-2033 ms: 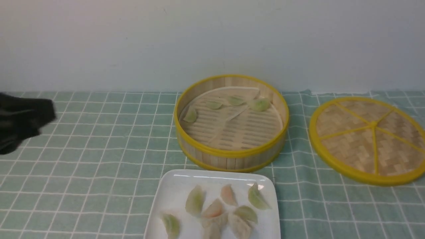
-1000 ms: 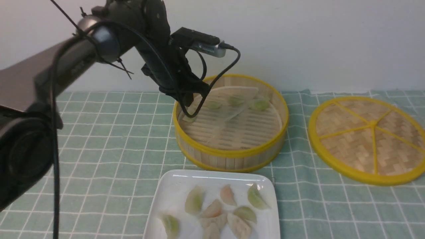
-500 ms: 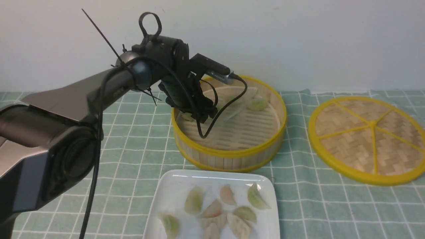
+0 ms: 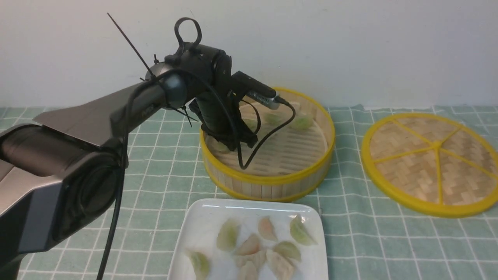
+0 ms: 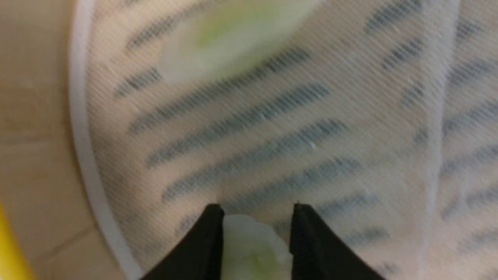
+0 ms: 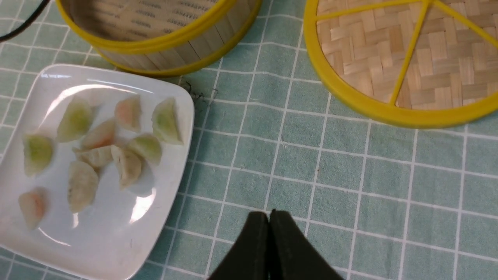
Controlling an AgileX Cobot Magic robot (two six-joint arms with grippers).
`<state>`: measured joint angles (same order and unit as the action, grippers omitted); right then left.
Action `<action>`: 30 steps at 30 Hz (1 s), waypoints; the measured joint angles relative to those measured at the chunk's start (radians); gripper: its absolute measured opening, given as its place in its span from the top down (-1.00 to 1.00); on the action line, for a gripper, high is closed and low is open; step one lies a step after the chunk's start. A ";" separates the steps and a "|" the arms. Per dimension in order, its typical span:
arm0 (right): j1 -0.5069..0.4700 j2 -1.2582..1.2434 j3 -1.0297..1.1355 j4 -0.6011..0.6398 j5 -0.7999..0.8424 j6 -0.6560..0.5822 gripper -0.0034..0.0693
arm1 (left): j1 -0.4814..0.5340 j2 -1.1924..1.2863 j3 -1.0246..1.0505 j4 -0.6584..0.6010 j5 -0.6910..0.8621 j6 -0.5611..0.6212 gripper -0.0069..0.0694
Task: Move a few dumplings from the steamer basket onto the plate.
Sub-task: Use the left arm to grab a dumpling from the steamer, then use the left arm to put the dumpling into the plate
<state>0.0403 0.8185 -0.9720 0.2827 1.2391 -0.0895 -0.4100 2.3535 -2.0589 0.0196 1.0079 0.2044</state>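
The steamer basket stands mid-table with pale green dumplings on its paper liner. My left gripper reaches down inside the basket's left side. In the left wrist view its black fingers are shut on a pale green dumpling just over the liner; another dumpling lies blurred beyond. The white plate sits in front of the basket and holds several dumplings. My right gripper is shut and empty above the tablecloth, right of the plate; it is out of the front view.
A flat woven disc with yellow spokes lies to the right of the basket, also in the right wrist view. A green checked cloth covers the table. My left arm's cable hangs into the basket.
My left arm swung in from the far left over the basket and dropped into its left side. In the last half second it sank a little lower, around the leftmost dumpling.
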 joint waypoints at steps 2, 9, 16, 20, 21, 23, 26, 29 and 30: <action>0.000 0.000 0.000 0.000 0.002 0.000 0.95 | -0.001 -0.038 -0.003 0.000 0.040 0.000 0.31; 0.000 0.000 0.000 0.000 0.016 0.000 0.95 | -0.001 -0.258 -0.016 -0.050 0.211 0.002 0.31; 0.000 0.000 0.000 0.002 0.016 0.000 0.95 | -0.012 -0.505 0.253 -0.174 0.219 0.002 0.31; 0.000 0.001 -0.001 0.002 0.016 -0.001 0.95 | -0.062 -0.617 0.576 -0.234 0.219 -0.006 0.31; 0.000 0.001 -0.001 0.002 0.015 -0.001 0.95 | -0.077 -0.632 0.631 -0.249 0.216 -0.005 0.31; 0.000 0.001 -0.001 0.002 0.014 -0.001 0.95 | -0.110 -0.643 0.725 -0.264 0.190 0.000 0.31; 0.000 0.001 -0.001 0.004 0.007 -0.001 0.95 | -0.170 -0.635 0.853 -0.284 0.065 0.003 0.31; 0.000 0.001 -0.001 0.012 0.006 -0.007 0.95 | -0.196 -0.611 0.903 -0.285 -0.014 0.003 0.31; 0.000 0.002 -0.001 0.015 0.005 -0.022 0.95 | -0.201 -0.592 0.910 -0.288 -0.033 0.003 0.31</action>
<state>0.0403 0.8205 -0.9731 0.2977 1.2445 -0.1115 -0.6107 1.7619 -1.1489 -0.2682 0.9752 0.2079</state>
